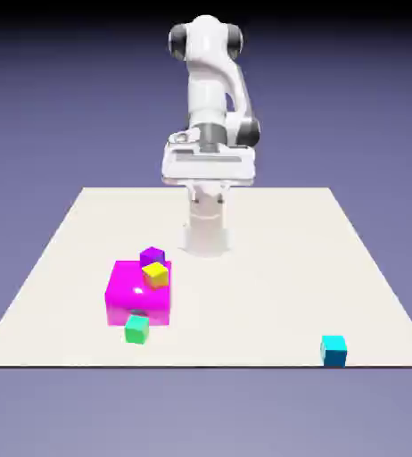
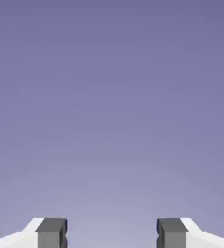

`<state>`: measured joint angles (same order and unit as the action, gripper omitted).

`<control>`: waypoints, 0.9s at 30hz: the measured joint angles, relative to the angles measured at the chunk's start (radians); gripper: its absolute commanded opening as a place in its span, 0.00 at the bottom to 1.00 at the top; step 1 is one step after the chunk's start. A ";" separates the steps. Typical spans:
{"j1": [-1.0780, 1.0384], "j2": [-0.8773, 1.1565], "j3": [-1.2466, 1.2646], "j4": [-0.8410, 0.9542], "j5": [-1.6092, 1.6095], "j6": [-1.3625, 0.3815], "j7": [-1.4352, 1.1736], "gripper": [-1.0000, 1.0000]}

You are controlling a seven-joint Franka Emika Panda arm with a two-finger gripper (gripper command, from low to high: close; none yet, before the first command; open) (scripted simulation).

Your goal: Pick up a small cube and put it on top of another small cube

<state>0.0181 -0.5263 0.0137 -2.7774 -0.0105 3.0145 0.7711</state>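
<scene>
- Cyan cube (image 1: 333, 351), the one to pick, sits nearest the cam, right at the near edge of the bench (image 1: 263, 294), toward the exterior view's right.
- Gripper (image 1: 208, 200) is up high by the far side, approx. mid-width; fingers spread, nothing btwn them. Hand view has only backdrop (image 2: 112, 106), no cube.
- So cube lies well fwd of the gripper, low, off to the exterior view's right. Next move, I'd judge: long reach out + across, then down.
- No long axis on it, sides look abt equal; faces roughly square to the edge, so grip on either pair should do.
- Edge is the risk: a nudge toward cam could tip it off. Come straight down.
- Open room on its other sides; magenta block (image 1: 138, 299) is well apart, exterior view's left.
- Green cube (image 1: 136, 330) is close by the block's near face, touching or not can't tell; yellow cube (image 1: 156, 275) & purple cube (image 1: 152, 256) crowd there too. Which gets the stack: unclear.
</scene>
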 measured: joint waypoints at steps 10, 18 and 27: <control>0.050 0.362 0.114 0.270 -0.087 -0.186 0.250 0.50; 0.093 0.652 0.205 0.486 -0.157 -0.335 0.449 0.50; 0.137 0.979 0.307 0.729 -0.235 -0.503 0.674 0.50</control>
<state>0.1546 0.4522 0.3205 -2.0483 -0.2456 2.5115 1.4451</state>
